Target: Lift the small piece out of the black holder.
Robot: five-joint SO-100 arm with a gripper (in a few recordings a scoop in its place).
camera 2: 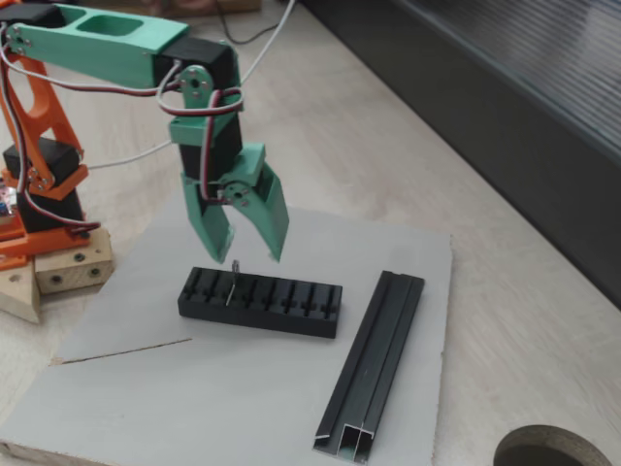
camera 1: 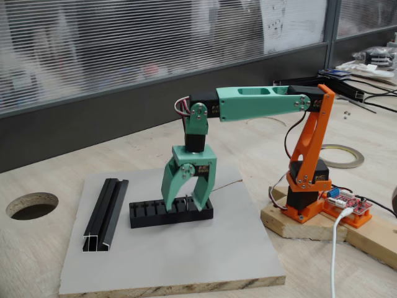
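Fixed view from the front: pincer [camera 1: 188,202] stands spread, straddling the black holder [camera 1: 170,212] on the grey board [camera 1: 186,261] (grooved rail [camera 1: 107,213] aside). Fixed view from the opposite side: small piece [camera 2: 234,281] upright in a slot, below the fingertips. Approach step; next move calls for lowering, then closing.

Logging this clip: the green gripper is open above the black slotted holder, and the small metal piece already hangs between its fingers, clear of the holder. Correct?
Not quite. The gripper is open above the black holder, but the small piece stands upright in a slot of the holder, below the fingers, ungrasped. A fixed view shows it.
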